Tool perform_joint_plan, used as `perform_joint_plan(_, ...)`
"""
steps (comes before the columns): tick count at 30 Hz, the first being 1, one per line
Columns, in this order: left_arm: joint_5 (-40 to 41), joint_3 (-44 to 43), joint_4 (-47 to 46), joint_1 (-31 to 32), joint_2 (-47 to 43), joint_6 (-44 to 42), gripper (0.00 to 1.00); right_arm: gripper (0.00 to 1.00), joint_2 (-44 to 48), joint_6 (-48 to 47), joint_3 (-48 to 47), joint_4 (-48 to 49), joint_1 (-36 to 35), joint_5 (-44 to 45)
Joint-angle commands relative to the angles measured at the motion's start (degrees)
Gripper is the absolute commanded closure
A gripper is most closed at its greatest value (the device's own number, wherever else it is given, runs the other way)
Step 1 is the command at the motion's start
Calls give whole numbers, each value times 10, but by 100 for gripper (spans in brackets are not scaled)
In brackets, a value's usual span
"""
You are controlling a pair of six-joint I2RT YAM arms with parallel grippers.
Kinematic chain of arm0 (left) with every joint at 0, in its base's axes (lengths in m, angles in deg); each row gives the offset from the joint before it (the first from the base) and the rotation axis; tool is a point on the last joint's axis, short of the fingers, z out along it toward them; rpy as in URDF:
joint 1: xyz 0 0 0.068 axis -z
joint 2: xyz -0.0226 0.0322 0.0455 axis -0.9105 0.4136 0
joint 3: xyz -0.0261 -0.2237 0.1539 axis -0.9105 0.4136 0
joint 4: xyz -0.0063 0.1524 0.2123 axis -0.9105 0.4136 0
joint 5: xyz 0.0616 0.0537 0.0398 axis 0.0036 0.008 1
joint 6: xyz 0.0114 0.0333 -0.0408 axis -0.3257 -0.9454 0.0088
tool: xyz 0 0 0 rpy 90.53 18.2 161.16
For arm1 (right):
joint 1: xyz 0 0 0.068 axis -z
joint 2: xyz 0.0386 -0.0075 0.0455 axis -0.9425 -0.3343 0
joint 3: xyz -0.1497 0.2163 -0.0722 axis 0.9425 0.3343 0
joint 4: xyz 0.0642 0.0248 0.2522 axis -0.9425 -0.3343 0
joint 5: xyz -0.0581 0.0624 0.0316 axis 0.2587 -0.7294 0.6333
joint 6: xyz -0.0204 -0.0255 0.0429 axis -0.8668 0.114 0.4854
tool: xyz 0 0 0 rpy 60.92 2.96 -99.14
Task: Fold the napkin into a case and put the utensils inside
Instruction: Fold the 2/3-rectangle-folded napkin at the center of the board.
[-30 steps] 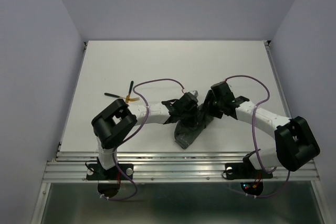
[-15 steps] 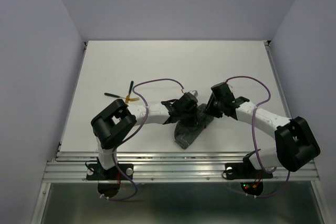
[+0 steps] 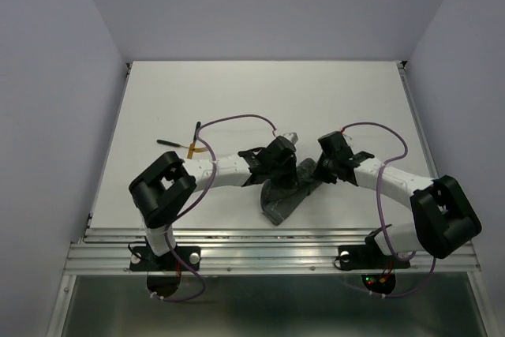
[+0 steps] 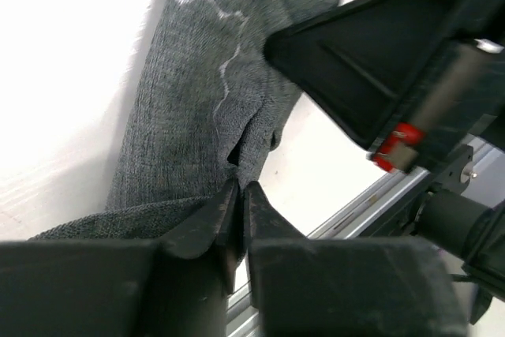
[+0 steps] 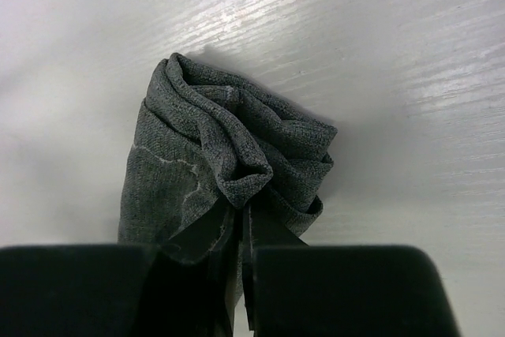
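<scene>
The crumpled napkin (image 3: 280, 199) lies close to the middle of the worktop's (image 3: 260, 100) near edge. The left tool (image 4: 239, 187) has its jaws all but together, pinching a fold of it, and the right tool (image 5: 241, 211) is closed tight on the bunched far end. The utensils (image 3: 196, 146) lie farther back, toward the left edge, well apart from the cloth.

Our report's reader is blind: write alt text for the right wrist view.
A dark grey-green cloth napkin, bunched into a rumpled roll with light stitching, lies on a white table. The right end effector is shut, pinching the napkin's bunched far end.
</scene>
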Motion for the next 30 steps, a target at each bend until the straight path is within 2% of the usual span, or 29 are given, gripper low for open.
perform_joint_plan(1, -6, -6, 22, 3, -52, -23, 74, 99, 2, -3, 20, 29, -3, 1)
perform_joint_plan(3, -3, -7, 32, 3, -70, -30, 61, 99, 1, -3, 28, 44, -3, -5)
perform_joint_plan(4, 1, -9, 47, 3, -79, -32, 52, 99, 2, -3, 32, 50, -3, -7)
perform_joint_plan(11, 89, -17, 141, -8, -143, -18, 49, 99, 21, -8, 78, 96, -3, -15)
perform_joint_plan(13, 98, -2, 145, -12, -159, -18, 37, 99, 16, -8, 80, 99, -3, -17)
perform_joint_plan(16, 109, 15, 150, -29, -170, -30, 36, 99, 9, -7, 82, 103, -3, -20)
perform_joint_plan(21, 122, 16, 175, -46, -167, -31, 40, 99, 10, -8, 80, 103, -3, -20)
perform_joint_plan(24, 120, 16, 180, -48, -152, -40, 35, 99, 8, -7, 78, 103, -3, -21)
perform_joint_plan(25, 116, 18, 174, -48, -148, -46, 29, 99, 7, -7, 77, 103, -3, -22)
perform_joint_plan(26, 103, 19, 170, -48, -143, -59, 29, 99, 4, -7, 76, 103, -3, -23)
perform_joint_plan(27, 95, 20, 166, -48, -132, -65, 30, 99, 2, -7, 76, 103, -3, -23)
perform_joint_plan(30, 50, 29, 145, -47, -126, -78, 41, 99, -6, -13, 69, 103, -3, -18)
